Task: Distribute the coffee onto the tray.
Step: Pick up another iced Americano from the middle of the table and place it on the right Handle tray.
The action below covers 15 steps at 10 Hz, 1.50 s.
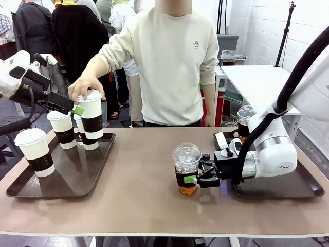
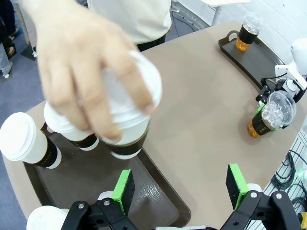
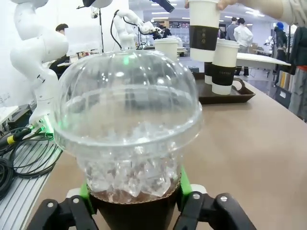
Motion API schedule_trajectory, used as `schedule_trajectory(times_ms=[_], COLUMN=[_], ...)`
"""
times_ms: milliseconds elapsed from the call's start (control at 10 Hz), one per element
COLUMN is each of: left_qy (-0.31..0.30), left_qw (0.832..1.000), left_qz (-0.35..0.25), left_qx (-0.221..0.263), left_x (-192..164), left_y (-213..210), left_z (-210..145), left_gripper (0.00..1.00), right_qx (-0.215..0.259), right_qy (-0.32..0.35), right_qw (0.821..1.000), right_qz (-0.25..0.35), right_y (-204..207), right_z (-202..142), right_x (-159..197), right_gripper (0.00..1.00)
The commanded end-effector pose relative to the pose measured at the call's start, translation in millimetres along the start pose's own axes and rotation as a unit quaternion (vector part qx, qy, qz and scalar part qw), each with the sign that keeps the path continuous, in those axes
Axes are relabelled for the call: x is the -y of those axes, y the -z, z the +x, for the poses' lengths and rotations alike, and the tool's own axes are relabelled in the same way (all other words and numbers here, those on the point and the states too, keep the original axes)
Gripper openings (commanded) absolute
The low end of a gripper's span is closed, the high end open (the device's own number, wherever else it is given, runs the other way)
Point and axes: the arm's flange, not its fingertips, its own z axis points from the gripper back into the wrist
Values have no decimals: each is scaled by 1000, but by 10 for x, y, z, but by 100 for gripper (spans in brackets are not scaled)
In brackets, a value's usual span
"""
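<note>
Iced coffee [image 1: 186,169] near the table's middle: my right gripper [image 1: 194,179] clamps its dark sleeve; likely heavy, flimsy, slippery above. Left gripper [image 2: 180,184] gapes empty.

Brown table [image 1: 149,200]. Dark tray [image 1: 77,175] on left side, three paper cups [image 1: 35,150] stand in it. Second dark tray [image 1: 303,185] on right side, one iced cup [image 1: 245,121] at its far end. Another iced cup [image 1: 186,167] is held in my right gripper between trays, near right one.
</note>
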Motion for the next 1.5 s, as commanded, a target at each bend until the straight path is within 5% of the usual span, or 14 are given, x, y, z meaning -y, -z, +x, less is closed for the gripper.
schedule_trajectory(times_ms=[0, 400, 1400], left_qy=[-3, -3, -3], left_qw=[1000, 1000, 1000], left_qz=[-7, -7, -7], left_qx=[2, 2, 2], left_x=[-17, -17, -17], left_y=[5, 5, 5], left_z=[-5, -5, -5], left_gripper=[100, 100, 100], right_qx=[15, 24, 42], right_qy=[-3, -8, 9], right_qw=[1000, 1000, 992], right_qz=[-14, -11, -120], right_y=[37, -23, -1662], right_z=[10, 64, 846], right_x=[36, -11, -407], right_gripper=[64, 64, 64])
